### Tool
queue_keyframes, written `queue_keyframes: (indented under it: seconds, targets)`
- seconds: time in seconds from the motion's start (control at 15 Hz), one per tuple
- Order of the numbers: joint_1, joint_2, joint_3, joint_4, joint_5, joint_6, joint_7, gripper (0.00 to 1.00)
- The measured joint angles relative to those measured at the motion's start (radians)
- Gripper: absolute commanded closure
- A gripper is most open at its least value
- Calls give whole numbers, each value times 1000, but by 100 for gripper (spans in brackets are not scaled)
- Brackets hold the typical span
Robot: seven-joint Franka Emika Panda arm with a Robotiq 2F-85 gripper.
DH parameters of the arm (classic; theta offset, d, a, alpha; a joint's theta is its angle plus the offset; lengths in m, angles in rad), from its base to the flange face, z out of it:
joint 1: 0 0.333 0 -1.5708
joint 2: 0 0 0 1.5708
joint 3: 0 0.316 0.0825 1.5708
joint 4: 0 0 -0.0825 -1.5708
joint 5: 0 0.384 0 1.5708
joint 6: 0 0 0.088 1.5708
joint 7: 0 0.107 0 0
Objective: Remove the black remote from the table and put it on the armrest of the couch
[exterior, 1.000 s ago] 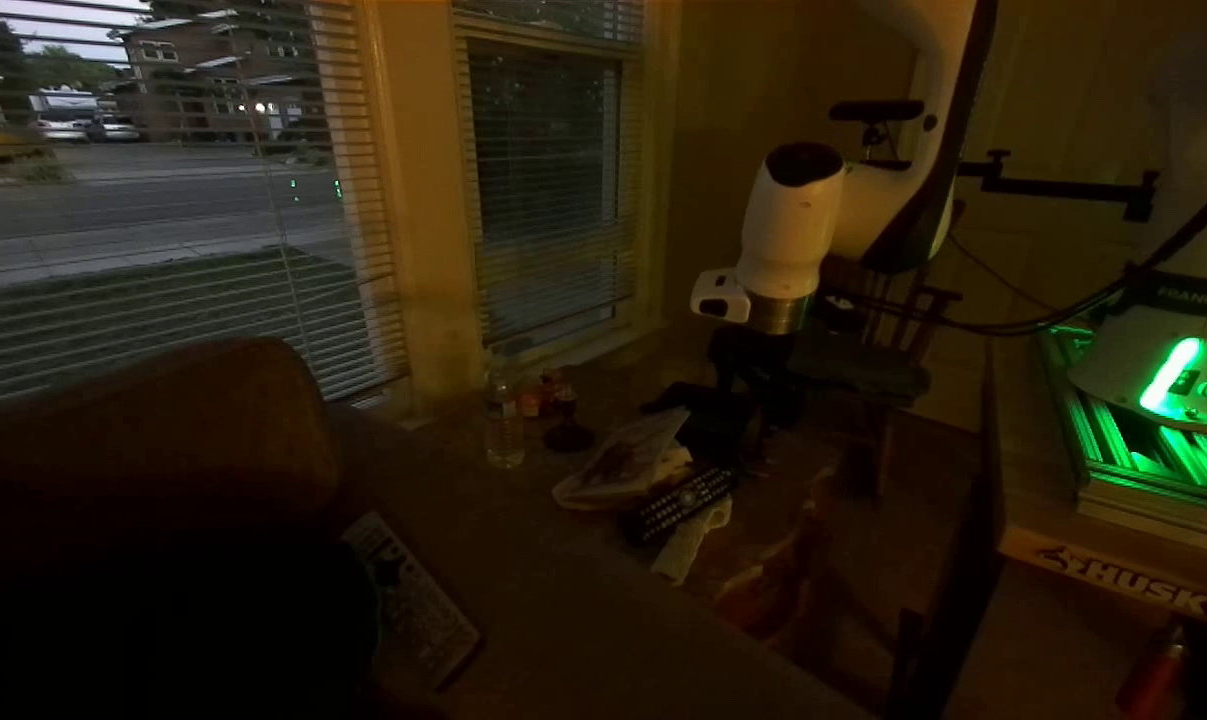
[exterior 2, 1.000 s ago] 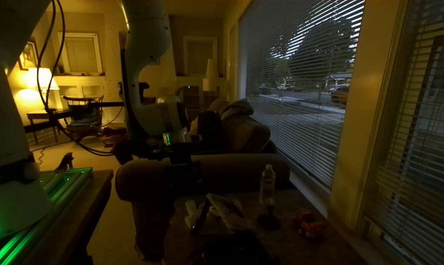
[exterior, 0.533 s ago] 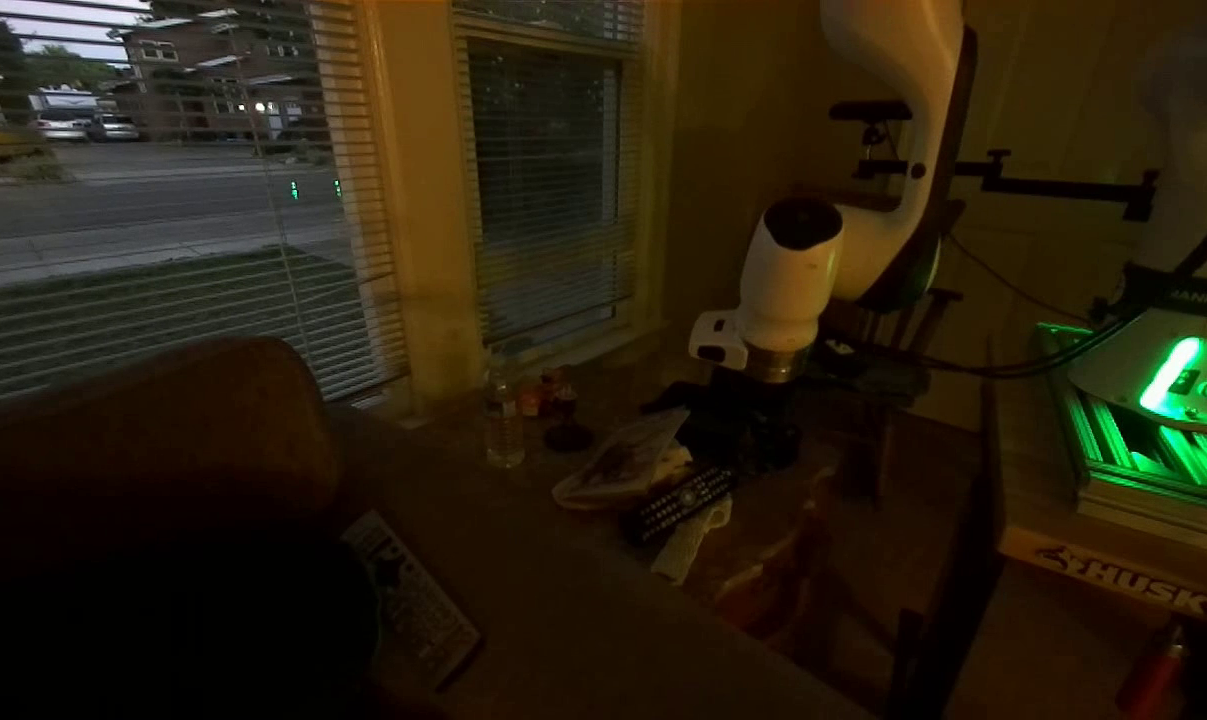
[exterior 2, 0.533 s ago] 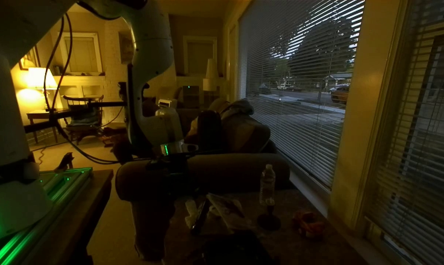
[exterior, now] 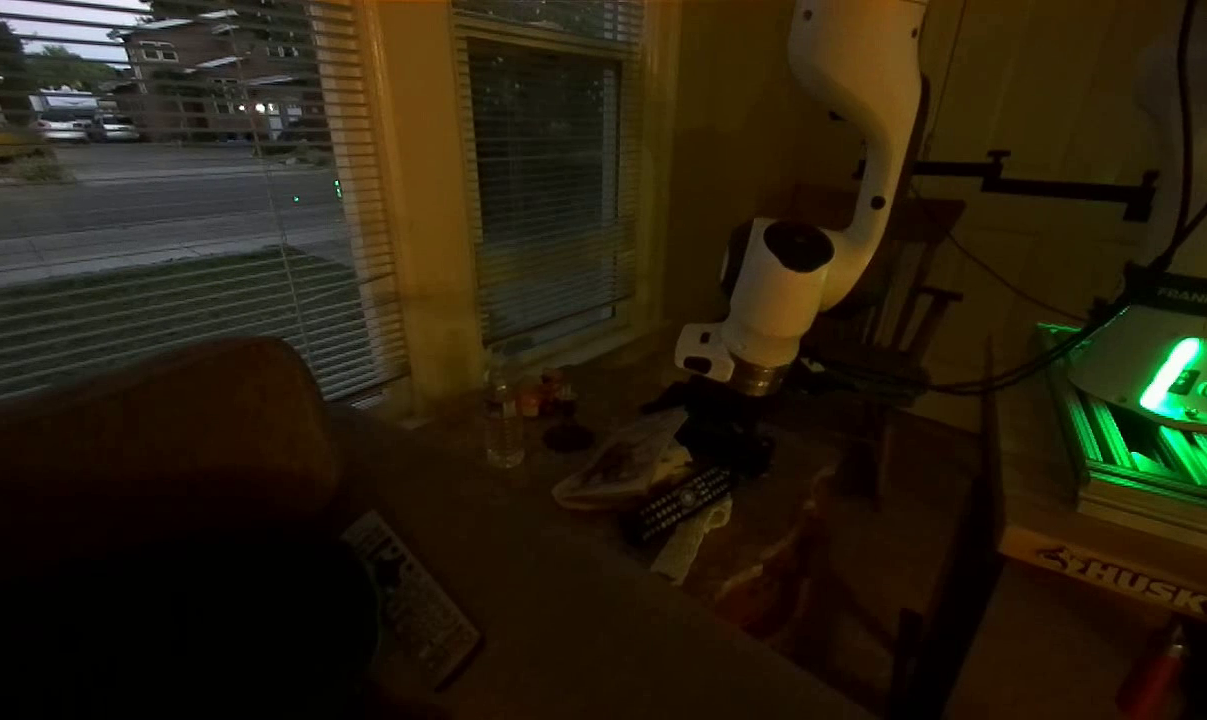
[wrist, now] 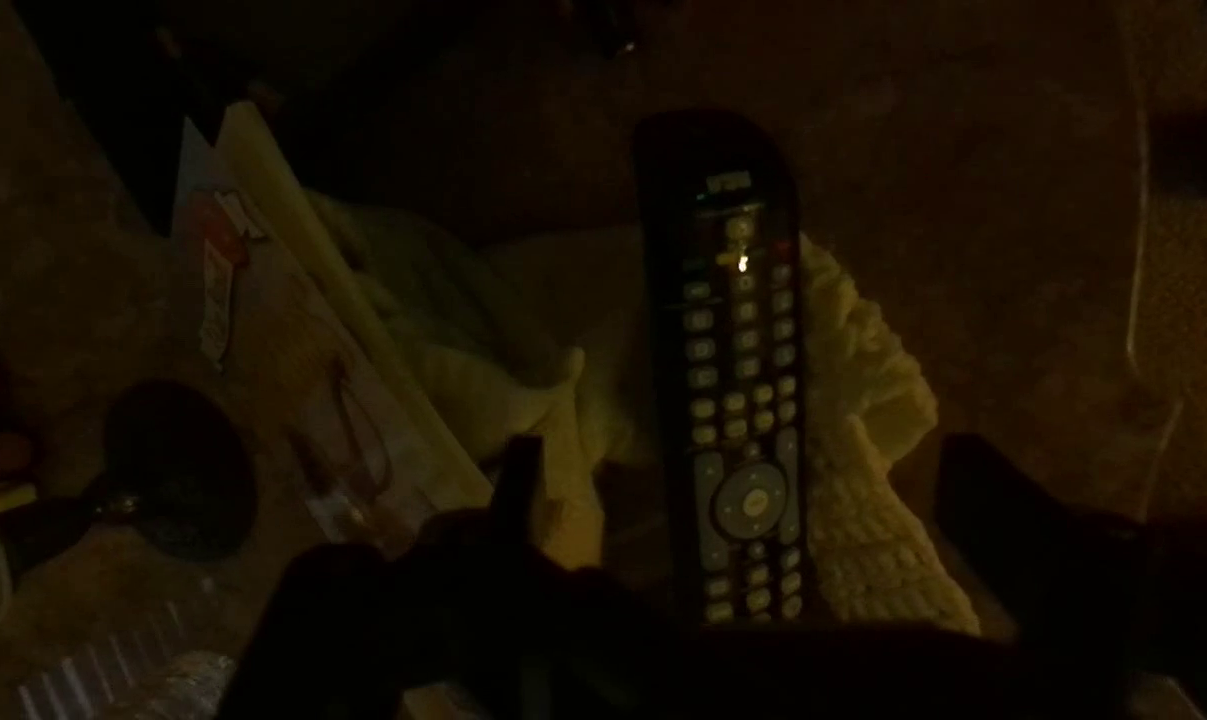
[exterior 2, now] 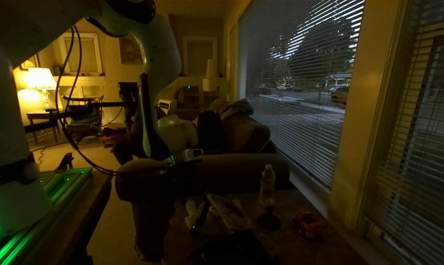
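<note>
The black remote (wrist: 743, 330) lies on a pale cloth on the table (exterior 2: 299, 254); it also shows in both exterior views (exterior: 685, 503) (exterior 2: 200, 219). My gripper (wrist: 743, 440) is open above the remote. In the wrist view one finger (wrist: 516, 495) stands on each side of it, with a gap to it on both sides. The remote's lower end is hidden behind the gripper's dark body. In the exterior views the gripper (exterior: 733, 440) is a dark shape over the remote's far end. The couch (exterior 2: 249, 132) has its broad brown armrest (exterior 2: 244, 169) beside the table.
A pale-edged booklet (wrist: 313, 390) lies beside the remote, with crumpled cloth (wrist: 868, 470) under it. A clear bottle (exterior 2: 267, 184), a dark round-based stand (exterior 2: 269, 221) and a red toy (exterior 2: 308, 224) stand nearby. A black object (exterior 2: 236, 248) lies on the table. Another booklet (exterior: 413, 600) lies by the couch.
The arm has come down, bringing the open gripper lower and closer over the remote. In the last half second it also shifted sideways a little. The remote and other table things have not moved.
</note>
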State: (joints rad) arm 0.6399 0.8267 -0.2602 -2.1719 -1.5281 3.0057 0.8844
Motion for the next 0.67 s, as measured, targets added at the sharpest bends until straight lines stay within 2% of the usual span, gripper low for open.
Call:
queue_keyframes:
  seconds: [0.33,0.67]
  targets:
    - [0,57,-2,69,-123,22,145,0]
    - [-3,61,-3,73,-127,22,153,0]
